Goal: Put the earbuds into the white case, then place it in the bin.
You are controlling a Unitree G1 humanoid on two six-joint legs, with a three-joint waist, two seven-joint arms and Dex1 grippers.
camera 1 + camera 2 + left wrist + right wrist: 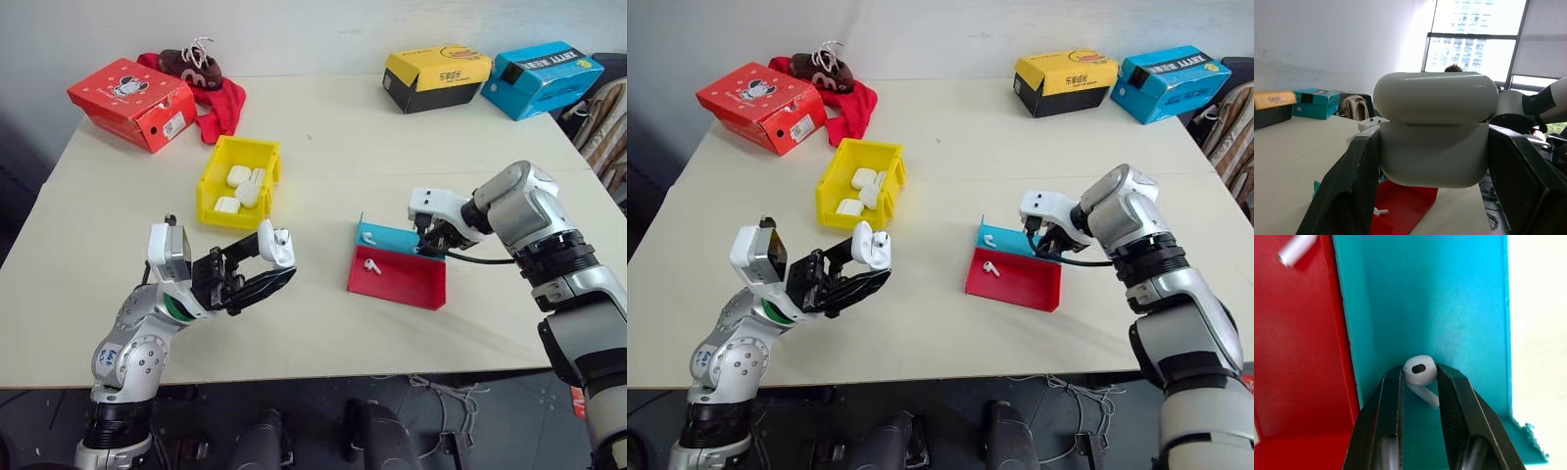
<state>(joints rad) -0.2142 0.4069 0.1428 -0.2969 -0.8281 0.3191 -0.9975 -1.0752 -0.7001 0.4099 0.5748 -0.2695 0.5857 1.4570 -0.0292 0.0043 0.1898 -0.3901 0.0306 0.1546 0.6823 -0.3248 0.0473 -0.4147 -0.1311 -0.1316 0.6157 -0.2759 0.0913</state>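
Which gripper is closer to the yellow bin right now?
Left. The left gripper, holding the white case, sits just in front of the yellow bin. The right gripper is off at the tray, pinching an earbud.

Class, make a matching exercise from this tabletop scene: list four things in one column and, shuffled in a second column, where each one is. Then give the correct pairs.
Things:
1. White case
2. Earbud
3. Yellow bin
4. Red box

Places:
A. Far left corner of the table
B. Pinched by the right gripper over the tray's blue part
C. Clamped in the left gripper, lid up
D. Mid-table, holding other white cases

Pairs: 1-C, 2-B, 3-D, 4-A
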